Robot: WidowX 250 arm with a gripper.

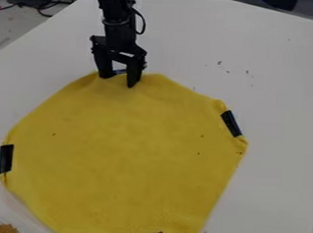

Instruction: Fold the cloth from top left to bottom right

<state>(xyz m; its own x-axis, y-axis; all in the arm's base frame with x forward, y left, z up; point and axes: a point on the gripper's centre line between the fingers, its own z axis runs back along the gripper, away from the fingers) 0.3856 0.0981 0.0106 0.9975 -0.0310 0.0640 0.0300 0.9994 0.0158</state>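
Yellow cloth [124, 156] lies spread on the white table [279, 95], gripper [119, 79] at its top edge with fingers parted; no fold made, so the whole fold toward bottom right remains.

One view — from above, slanting down — onto the table [282, 145], fairly close.
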